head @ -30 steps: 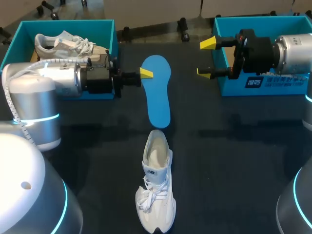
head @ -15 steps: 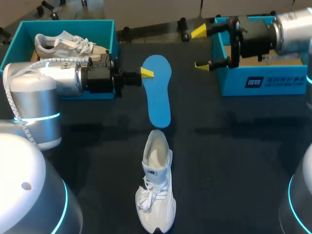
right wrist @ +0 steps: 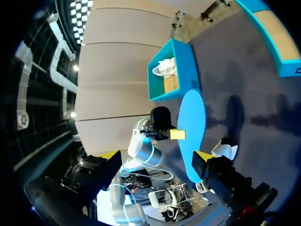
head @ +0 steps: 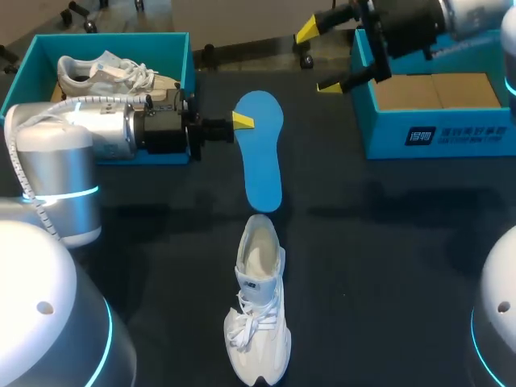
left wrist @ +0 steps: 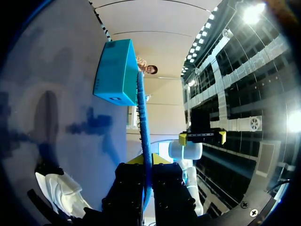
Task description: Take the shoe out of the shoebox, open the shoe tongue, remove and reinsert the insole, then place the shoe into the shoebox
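Nearest, the white shoe [head: 258, 322] lies on the dark desk [head: 387, 266], its opening toward the blue insole [head: 263, 153] just beyond. Only the left wrist view shows the insole edge-on, pinched between the fingers of the left gripper [left wrist: 146, 161]. Farther off, the right gripper [head: 318, 58] hangs spread wide, holding nothing, beside the right shoebox [head: 387, 137], whose side bears dark print. Behind the left arm, another shoebox [head: 173, 89] holds a second shoe [head: 105, 71].

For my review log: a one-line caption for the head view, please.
Left gripper grips the blue insole near the white shoe; right gripper open beside the right shoebox.
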Controlling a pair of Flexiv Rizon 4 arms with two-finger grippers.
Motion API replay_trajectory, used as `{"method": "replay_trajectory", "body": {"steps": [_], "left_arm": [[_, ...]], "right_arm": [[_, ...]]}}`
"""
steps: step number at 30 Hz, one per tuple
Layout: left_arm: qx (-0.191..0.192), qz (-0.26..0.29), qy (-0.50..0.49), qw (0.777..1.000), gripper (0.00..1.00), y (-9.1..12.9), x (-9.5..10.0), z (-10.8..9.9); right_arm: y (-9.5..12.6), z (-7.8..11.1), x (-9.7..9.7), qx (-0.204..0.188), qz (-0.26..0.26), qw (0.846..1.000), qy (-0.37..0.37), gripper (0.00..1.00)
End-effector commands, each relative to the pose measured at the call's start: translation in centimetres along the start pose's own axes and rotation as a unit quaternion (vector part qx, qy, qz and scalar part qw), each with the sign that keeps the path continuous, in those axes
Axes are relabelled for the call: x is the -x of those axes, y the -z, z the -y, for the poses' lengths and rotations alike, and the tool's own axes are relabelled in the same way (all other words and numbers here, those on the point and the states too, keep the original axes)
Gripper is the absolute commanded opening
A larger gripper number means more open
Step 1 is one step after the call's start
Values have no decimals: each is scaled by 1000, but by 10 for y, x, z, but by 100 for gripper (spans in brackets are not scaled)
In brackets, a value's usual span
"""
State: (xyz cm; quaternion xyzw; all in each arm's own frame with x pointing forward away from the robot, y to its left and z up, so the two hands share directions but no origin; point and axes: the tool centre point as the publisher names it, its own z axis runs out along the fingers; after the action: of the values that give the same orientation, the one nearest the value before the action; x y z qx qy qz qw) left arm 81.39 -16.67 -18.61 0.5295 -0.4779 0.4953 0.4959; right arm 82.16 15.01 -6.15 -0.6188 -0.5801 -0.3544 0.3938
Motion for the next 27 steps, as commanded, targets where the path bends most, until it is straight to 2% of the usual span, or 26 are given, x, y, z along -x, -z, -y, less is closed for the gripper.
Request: {"method": "replay_trajectory", "body": {"steps": [1,7,11,17,20,27], "left_arm": [[-1,-1,0,1000,0,0,1,0],[-1,-1,0,1000,0,0,1,0],[-1,-1,0,1000,0,0,1,0],[-1,-1,0,1000,0,0,1,0],[-1,-1,0,1000,0,0,1,0],[-1,-1,0,1000,0,0,1,0]], "right_arm": [[5,7,-11,6,116,993,-13,100],[2,11,-27,5,182,983,-1,100],[-5,18,-34,3,200,980,20,100],[-14,18,-44,-24,235,972,-21,100],[-19,14,-47,-31,250,967,-39,100],[-19,14,-47,-31,250,967,-39,100]]}}
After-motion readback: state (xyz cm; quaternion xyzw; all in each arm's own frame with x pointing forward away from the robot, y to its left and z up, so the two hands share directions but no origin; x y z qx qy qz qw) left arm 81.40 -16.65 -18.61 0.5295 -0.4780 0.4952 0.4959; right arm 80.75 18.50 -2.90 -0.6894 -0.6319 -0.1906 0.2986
